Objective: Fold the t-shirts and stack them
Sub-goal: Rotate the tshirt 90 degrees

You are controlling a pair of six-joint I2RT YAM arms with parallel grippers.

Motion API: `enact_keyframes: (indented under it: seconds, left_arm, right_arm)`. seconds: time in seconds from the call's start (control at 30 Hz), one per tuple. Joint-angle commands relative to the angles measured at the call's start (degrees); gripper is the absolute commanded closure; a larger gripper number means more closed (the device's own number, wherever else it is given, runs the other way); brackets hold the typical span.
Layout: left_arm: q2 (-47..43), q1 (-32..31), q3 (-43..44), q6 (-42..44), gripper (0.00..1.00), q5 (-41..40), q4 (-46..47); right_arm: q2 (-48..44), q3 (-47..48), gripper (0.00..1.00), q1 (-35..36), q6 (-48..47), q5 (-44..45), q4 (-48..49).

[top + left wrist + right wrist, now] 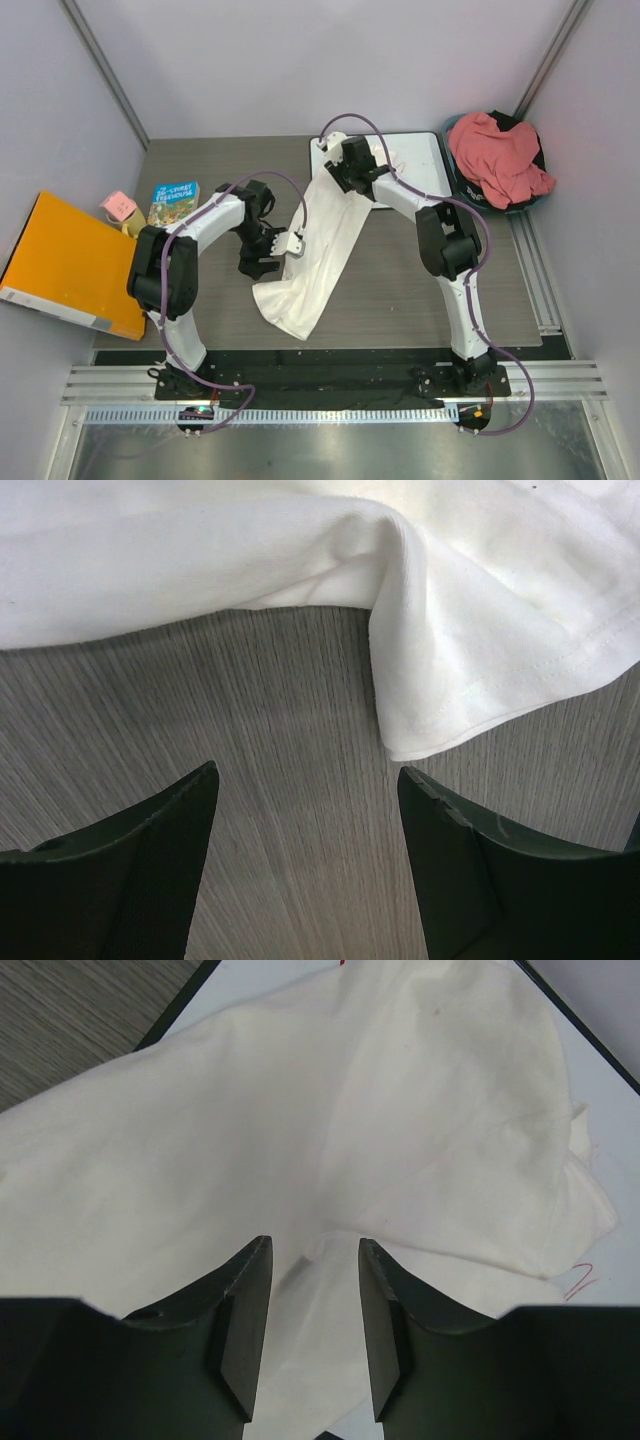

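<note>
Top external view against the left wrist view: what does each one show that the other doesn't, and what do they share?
Only the top view shows the pink t-shirt heaped in its basket, the whiteboard, the orange folder and the book. Only the left wrist view shows the stitched hem of the white t-shirt up close, and bare table under the open left tool. Both show the white t-shirt and the wood-grain table.
</note>
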Motion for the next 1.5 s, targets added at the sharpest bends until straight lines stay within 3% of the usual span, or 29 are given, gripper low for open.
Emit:
enact_keyframes:
  seconds: [0.0, 0.2, 0.43, 0.63, 0.67, 0.7, 0.87, 0.93, 1.03, 1.13, 1.17, 1.47]
  left_arm:
    - [0.21, 0.38, 1.40, 0.58, 0.27, 1.72, 0.27]
    - [0.39, 0.47, 1.66, 0.58, 0.27, 1.81, 0.10]
    - [0.39, 0.91, 1.49, 0.58, 0.27, 1.89, 0.19]
    - [0.47, 1.26, 1.49, 0.76, 0.28, 1.89, 0.19]
    - [0.48, 1.35, 1.40, 0.84, 0.28, 1.89, 0.27]
    - [0.48, 1.35, 1.40, 0.84, 0.27, 1.98, 0.36]
    - [0.56, 1.35, 1.40, 0.93, 0.28, 2.07, 0.45]
    - [0.56, 1.35, 1.40, 0.93, 0.28, 2.07, 0.62]
    - [0.83, 1.44, 1.58, 1.02, 0.27, 2.16, 0.45]
    - [0.74, 1.44, 1.66, 0.93, 0.28, 2.16, 0.71]
    - [0.83, 1.44, 1.75, 0.93, 0.28, 2.16, 0.71]
    - [0.83, 1.88, 1.84, 1.37, 0.28, 1.72, 0.98]
  right_arm:
    - [-1.61, -0.80, 0.55, 0.28, -0.15, 1.22, 2.89]
    - [-1.35, -1.07, 0.69, 0.20, -0.85, 1.49, 3.15]
    - [-1.87, -1.42, 0.99, 0.11, -1.29, 1.66, 3.15]
    - [-4.16, -3.26, 0.98, 0.20, -1.29, 1.66, 2.80]
    - [-4.33, -3.44, 0.93, 0.20, -1.29, 1.40, 2.80]
    - [-4.33, -3.53, 0.81, 0.20, -1.29, 1.40, 2.71]
    - [-3.98, -2.74, 0.67, 0.20, -1.20, 0.96, 2.54]
    - [-3.98, -2.04, 0.66, 0.37, -0.77, 0.87, 2.36]
    - [-3.89, -1.42, 0.71, 0.55, -0.33, 0.17, 1.75]
    - [-3.81, -1.60, 0.86, 0.64, -0.41, -0.80, 0.87]
    - [-3.72, -1.68, 0.98, 0.64, -0.50, -0.89, 0.69]
    - [-5.74, -4.14, 0.99, 0.72, -1.82, -1.24, 0.25]
